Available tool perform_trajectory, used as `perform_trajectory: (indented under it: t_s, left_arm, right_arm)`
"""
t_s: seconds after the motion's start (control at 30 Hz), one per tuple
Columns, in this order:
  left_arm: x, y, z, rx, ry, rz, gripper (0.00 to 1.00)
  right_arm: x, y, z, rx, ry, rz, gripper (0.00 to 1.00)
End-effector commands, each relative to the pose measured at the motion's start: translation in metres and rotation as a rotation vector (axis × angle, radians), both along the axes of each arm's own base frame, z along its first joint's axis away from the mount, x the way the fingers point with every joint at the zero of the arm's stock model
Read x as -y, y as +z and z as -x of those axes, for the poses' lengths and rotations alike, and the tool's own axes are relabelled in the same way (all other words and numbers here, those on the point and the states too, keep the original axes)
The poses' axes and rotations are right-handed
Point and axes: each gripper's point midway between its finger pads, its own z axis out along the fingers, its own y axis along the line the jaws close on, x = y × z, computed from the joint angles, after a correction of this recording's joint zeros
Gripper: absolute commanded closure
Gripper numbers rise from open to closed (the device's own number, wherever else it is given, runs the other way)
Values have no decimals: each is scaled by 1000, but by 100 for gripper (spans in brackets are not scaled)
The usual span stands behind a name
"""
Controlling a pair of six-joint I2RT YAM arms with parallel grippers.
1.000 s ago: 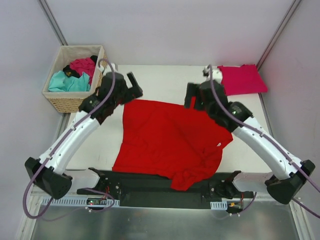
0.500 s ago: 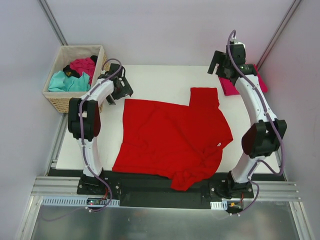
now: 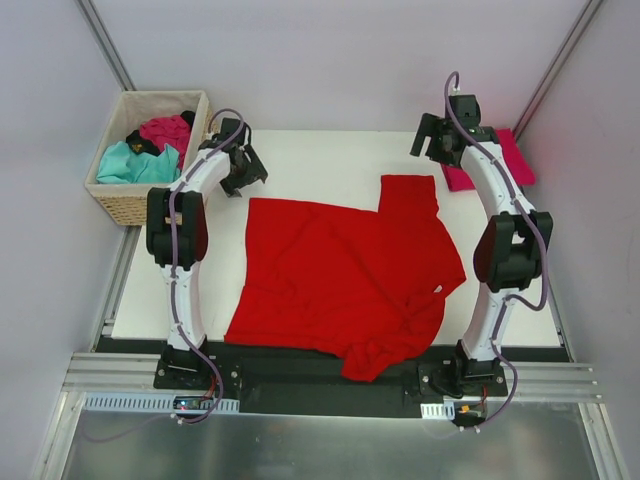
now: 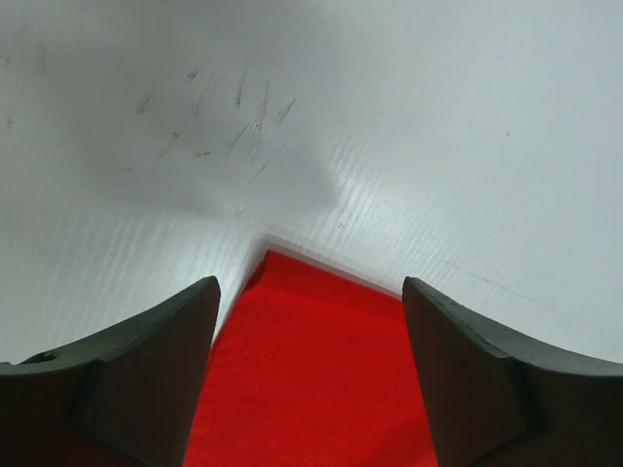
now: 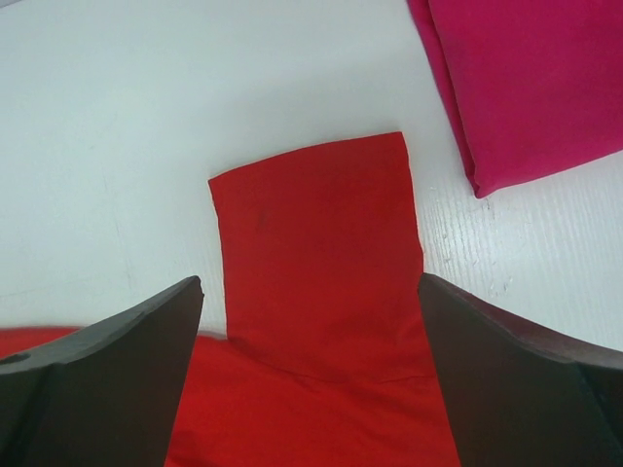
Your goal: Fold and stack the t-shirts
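The bright red t-shirt (image 3: 345, 280) is lying spread and slightly rumpled across the middle of the white table (image 3: 320, 160), its bunched lower edge reaching over the table's near side at bottom centre and one sleeve (image 3: 408, 195) pointing flat toward the upper right. The left gripper (image 3: 243, 172) is hovering at upper left, just beyond the shirt's far left corner and beside the wicker basket (image 3: 125, 205); its wrist view is showing the two dark fingers (image 4: 146, 370) standing apart with nothing clamped between them, the red corner lying on the table in the gap below. The right gripper (image 3: 430, 140) is hanging at upper right, beyond the sleeve's end, its jaws also spread wide and holding nothing, with the sleeve framed between them from above. Just beside that sleeve, not touching it, the pinkish crimson t-shirt (image 5: 526, 78) is sitting folded in the table's upper right corner, partly hidden by the right arm in the overhead view. The basket is standing off the table's upper left corner, holding the teal t-shirt (image 3: 135, 163), the magenta t-shirt (image 3: 165, 128) and a little of the black t-shirt (image 3: 138, 146) crumpled together
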Motion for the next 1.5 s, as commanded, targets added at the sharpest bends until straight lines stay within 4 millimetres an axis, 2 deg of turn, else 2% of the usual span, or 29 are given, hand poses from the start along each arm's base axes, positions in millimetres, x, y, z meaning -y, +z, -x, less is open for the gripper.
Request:
perform_trajectory:
  t_s: [0.0, 0.13, 0.33, 0.37, 0.47, 0.5, 0.63, 0.73, 0.8, 0.83, 0.9, 0.97, 1.2, 1.33, 1.47]
  left_arm:
    - [8, -9, 0, -31, -7, 49, 28]
    - [7, -19, 8, -56, -8, 46, 35]
    - [7, -19, 11, -48, -7, 48, 41]
    - [7, -19, 11, -47, -7, 48, 42]
    - [7, -17, 10, -42, -7, 48, 51]
    - [8, -17, 10, -39, -9, 49, 59]
    - [8, -17, 6, -31, -9, 49, 72]
    - [8, -19, 6, -34, -11, 47, 77]
    - [8, -19, 5, -33, -10, 48, 82]
    - [8, -20, 6, -34, -11, 46, 84]
    - [8, -19, 7, -34, -10, 48, 88]
    - [8, -18, 7, -31, -9, 49, 93]
    - [8, -16, 4, -22, -10, 49, 99]
    - [7, -19, 8, -31, -11, 47, 100]
    - [12, -20, 10, -31, -23, 71, 100]
  right_arm:
    - [3, 11, -17, 49, -1, -13, 3]
    - [12, -7, -20, 14, -19, -22, 3]
    - [14, -28, -24, -24, -30, -46, 3]
    - [14, -36, -24, -41, -31, -46, 3]
    - [16, -50, -27, -65, -39, -64, 3]
    - [17, -54, -28, -73, -42, -68, 4]
    - [21, -67, -34, -92, -59, -86, 3]
    - [17, -78, -40, -111, -49, -151, 1]
    - [21, -78, -46, -104, -65, -167, 1]
    - [21, -86, -48, -116, -70, -168, 1]
    - [25, -85, -53, -111, -84, -175, 1]
    - [27, -94, -55, -129, -94, -184, 1]
    - [25, -92, -57, -122, -90, -199, 1]
    - [27, -87, -60, -107, -93, -189, 1]
    - [26, -96, -64, -126, -97, -196, 1]
